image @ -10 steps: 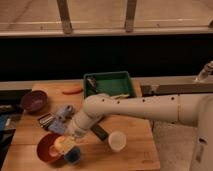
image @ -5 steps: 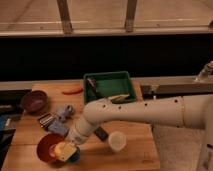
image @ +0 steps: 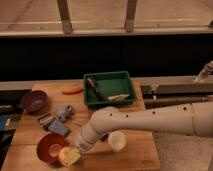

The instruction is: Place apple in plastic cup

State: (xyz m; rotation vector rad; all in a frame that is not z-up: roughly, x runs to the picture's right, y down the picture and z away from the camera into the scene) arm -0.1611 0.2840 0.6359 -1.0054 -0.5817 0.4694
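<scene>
The apple (image: 67,156), yellowish and round, sits at the tip of my gripper (image: 75,150), low over the wooden table's front left, just right of the red bowl (image: 49,146). The gripper is shut on the apple. My white arm reaches in from the right and slopes down to it. The blue plastic cup (image: 57,128) is on the table under the gripper, hidden by it, just right of the red bowl.
A cream-white cup (image: 117,140) stands just right of the arm's wrist. A green tray (image: 91,98) with utensils sits at the back centre. A dark purple bowl (image: 34,101) is at the left, an orange carrot-like piece (image: 73,90) behind it. The table's front edge (image: 100,167) is close.
The gripper with the apple has dropped slightly lower and a little left, toward the front edge beside the red bowl. Nothing else has moved.
</scene>
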